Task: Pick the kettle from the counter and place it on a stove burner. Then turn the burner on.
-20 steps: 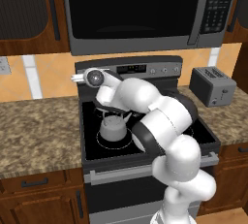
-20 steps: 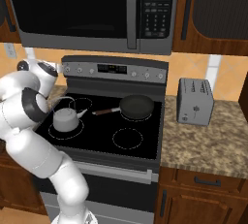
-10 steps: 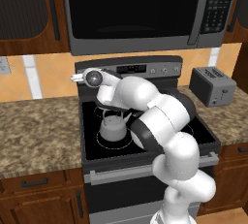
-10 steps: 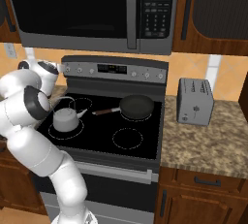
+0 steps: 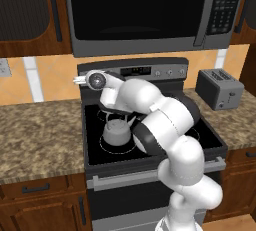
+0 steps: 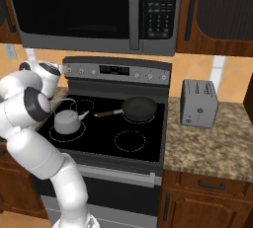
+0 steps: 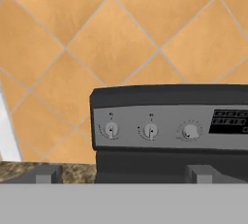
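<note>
Kettle (image 5: pixel 116 131) sits on the front-left burner (image 6: pixel 69 132) of the stove, off the counter (image 5: pixel 40 135) and free of the arm. Gripper (image 7: pixel 123 173) hangs above and behind kettle, at the left end of the stove's control panel (image 7: pixel 160 130), jaws spread wide, nothing between them. Judged step: turn burner on. Leftmost knob (image 7: pixel 111 130) lies straight ahead of the jaws, a little left of their midline; second knob (image 7: pixel 150 130) just right of it

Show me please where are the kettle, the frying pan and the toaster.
kettle (image 6: pixel 66 121), right base view, on its round body.
frying pan (image 6: pixel 139 108), right base view, on its dark inside.
toaster (image 6: pixel 199 105), right base view, on its front face.
</note>
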